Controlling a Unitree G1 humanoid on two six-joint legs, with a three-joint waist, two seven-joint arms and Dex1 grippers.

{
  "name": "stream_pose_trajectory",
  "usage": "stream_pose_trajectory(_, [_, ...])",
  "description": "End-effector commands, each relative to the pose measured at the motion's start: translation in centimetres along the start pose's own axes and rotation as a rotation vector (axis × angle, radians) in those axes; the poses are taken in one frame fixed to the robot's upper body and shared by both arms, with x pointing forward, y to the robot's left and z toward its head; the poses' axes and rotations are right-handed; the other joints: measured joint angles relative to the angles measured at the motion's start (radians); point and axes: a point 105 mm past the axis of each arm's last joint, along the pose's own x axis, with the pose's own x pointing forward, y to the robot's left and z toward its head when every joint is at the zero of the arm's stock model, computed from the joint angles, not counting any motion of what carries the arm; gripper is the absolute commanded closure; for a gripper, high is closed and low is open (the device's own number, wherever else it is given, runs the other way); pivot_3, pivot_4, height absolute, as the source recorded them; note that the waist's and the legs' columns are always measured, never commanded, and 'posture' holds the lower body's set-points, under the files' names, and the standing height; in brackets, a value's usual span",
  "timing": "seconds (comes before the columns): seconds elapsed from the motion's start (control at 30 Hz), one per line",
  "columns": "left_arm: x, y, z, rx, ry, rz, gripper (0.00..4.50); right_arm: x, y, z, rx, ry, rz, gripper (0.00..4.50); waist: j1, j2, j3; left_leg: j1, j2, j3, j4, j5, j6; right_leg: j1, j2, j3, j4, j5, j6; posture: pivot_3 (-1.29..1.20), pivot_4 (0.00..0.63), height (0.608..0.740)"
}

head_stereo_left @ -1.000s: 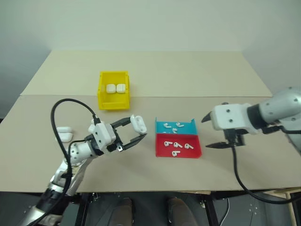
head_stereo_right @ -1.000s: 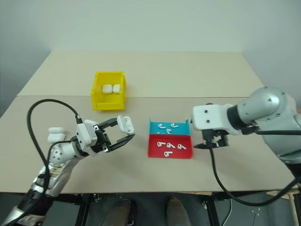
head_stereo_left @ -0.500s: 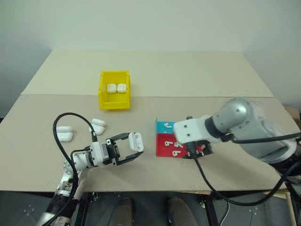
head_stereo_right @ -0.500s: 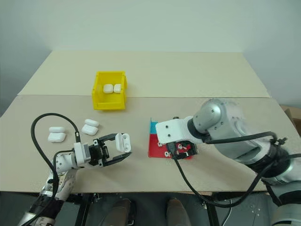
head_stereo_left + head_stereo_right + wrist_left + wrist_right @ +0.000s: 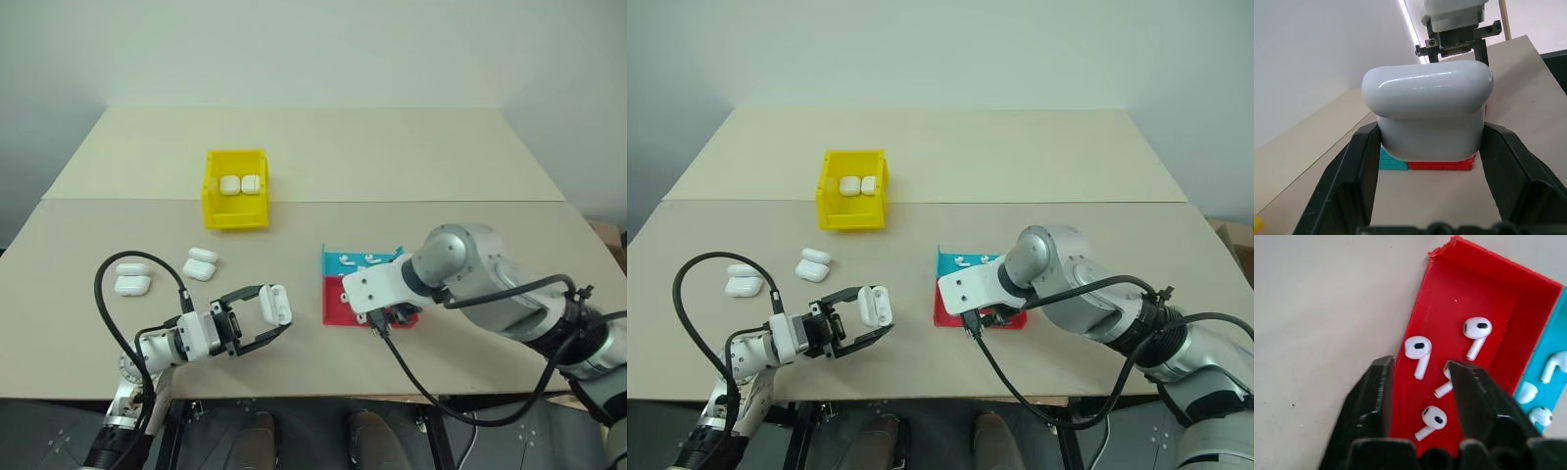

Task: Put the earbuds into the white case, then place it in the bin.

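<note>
Left gripper (image 5: 1427,161) clamps white case (image 5: 1427,110), lid open.

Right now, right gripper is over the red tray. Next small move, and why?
Probably lower the right gripper a little and close on the earbud between its fingers. The fingers are apart above the red tray, straddling that earbud without holding it, while the left gripper already holds the white case.
</note>
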Motion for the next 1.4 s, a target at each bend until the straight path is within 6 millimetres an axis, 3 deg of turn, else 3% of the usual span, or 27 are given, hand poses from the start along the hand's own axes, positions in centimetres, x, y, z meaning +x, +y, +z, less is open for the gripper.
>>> stream_pose_trajectory(0.03, [0.1, 0.3, 0.9, 0.038, -0.01, 0.007, 1.74, -0.2, 0.1, 0.4, -0.063, -0.004, -0.003, 2.53, 0.001, 0.0, 0.0, 0.0, 0.0, 0.0, 0.0, 0.0, 0.0, 0.0, 0.0, 0.0, 0.0, 0.0, 0.0, 0.0, 0.15, 0.74])
stream_pose_trajectory(0.57, [0.2, 0.3, 0.5, 0.047, 0.023, 0.015, 1.74, 1.5, -0.4, 0.1, -0.092, 0.017, 0.002, 2.53, 0.0, 0.0, 0.0, 0.001, 0.0, 0.0, 0.0, 0.0, 0.0, 0.0, 0.0, 0.0, 0.0, 0.0, 0.0, 0.0, 0.15, 0.74])
stream_pose_trajectory(1.1, [0.0, 0.1, 0.3, 0.048, 0.042, 0.023, 1.74, 1.8, -0.8, -0.4, -0.11, 0.032, 0.001, 2.53, 0.0, 0.0, 0.0, 0.001, 0.0, 0.0, 0.0, 0.0, 0.0, 0.0, 0.0, 0.0, 0.0, 0.0, 0.0, 0.0, 0.15, 0.74])
stream_pose_trajectory(1.2, [-0.1, 0.0, 0.3, 0.046, 0.047, 0.021, 1.74, 1.9, -0.7, -0.5, -0.114, 0.032, 0.003, 3.13, 0.0, 0.0, 0.0, 0.001, 0.0, 0.0, 0.0, 0.0, 0.0, 0.0, 0.0, 0.0, 0.0, 0.0, 0.0, 0.0, 0.15, 0.74])
stream_pose_trajectory(1.4, [-0.1, 0.0, 0.2, 0.046, 0.05, 0.018, 1.74, 1.8, -0.6, -0.4, -0.12, 0.028, 0.002, 3.13, 0.001, 0.0, 0.0, 0.001, 0.0, 0.0, 0.0, 0.0, 0.0, 0.0, 0.0, 0.0, 0.0, 0.0, 0.0, 0.0, 0.15, 0.74])
